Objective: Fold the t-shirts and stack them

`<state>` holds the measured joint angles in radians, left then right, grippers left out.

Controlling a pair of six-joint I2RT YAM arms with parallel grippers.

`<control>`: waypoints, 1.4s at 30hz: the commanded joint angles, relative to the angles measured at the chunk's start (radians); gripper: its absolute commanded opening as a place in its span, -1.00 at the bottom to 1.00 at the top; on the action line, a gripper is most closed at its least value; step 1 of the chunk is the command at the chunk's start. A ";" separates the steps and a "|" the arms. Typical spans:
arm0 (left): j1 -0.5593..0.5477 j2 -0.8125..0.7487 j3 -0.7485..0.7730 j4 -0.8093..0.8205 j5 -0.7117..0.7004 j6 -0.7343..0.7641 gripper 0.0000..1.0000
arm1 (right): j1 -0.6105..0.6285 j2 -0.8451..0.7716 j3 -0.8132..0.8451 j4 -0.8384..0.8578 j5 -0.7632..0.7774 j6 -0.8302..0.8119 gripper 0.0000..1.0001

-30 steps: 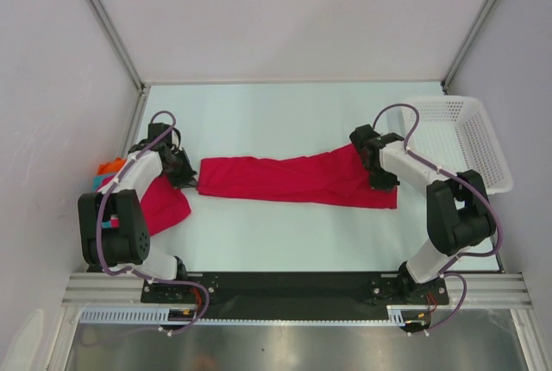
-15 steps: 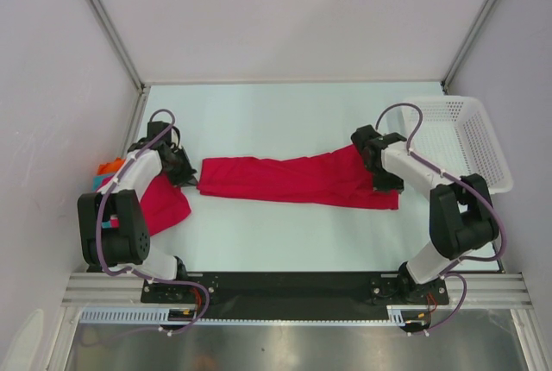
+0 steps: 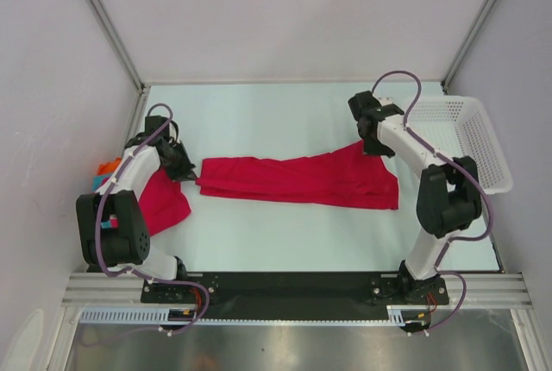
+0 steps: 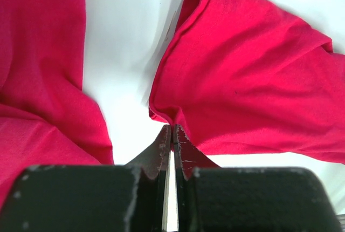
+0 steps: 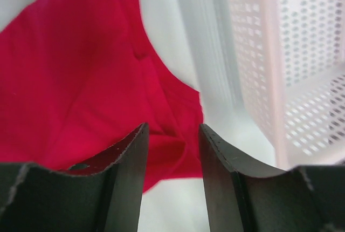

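The right end effector [image 3: 373, 143] has lifted away since a second ago. It then lay on the right end of the long t-shirt [image 3: 297, 179]; now it hangs above that shirt's far right corner, nearer the white mesh basket [image 3: 498, 169]. In the right wrist view its fingers stand apart [image 5: 172, 130] with nothing between them (red cloth shows below the gap, the basket wall to the right).

The left end effector [image 3: 182, 167] has hardly moved. Its fingers are pressed together [image 4: 171, 130] and clamped on the left edge of the long t-shirt, where the cloth bunches at the tips.

The shirt itself lies stretched across the middle of the bench [image 3: 276, 116], much as before. A second t-shirt [image 3: 164, 202] lies crumpled at the left, under the left arm, with a small orange garment [image 3: 109, 166] at the bench's left edge.
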<state>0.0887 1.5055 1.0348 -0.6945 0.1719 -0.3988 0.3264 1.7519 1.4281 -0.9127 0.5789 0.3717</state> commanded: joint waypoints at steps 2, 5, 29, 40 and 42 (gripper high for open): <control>0.017 -0.024 0.025 -0.008 0.015 0.025 -0.87 | -0.013 0.129 0.026 0.052 -0.093 -0.024 -0.09; 0.023 -0.025 0.021 -0.007 0.014 0.028 -0.87 | -0.004 0.149 -0.018 0.074 -0.113 -0.017 -0.11; 0.025 -0.014 -0.030 0.033 0.028 0.026 -0.87 | 0.108 -0.201 -0.354 0.035 -0.159 0.058 -0.18; 0.025 -0.021 -0.036 0.038 0.035 0.029 -0.87 | 0.103 -0.125 -0.212 0.040 -0.119 0.041 -0.18; 0.025 -0.027 -0.035 0.035 0.032 0.032 -0.87 | 0.097 -0.082 -0.119 0.028 -0.110 0.024 -0.19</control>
<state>0.1051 1.5055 1.0004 -0.6743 0.1913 -0.3904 0.4301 1.6066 1.1427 -0.8948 0.4294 0.4149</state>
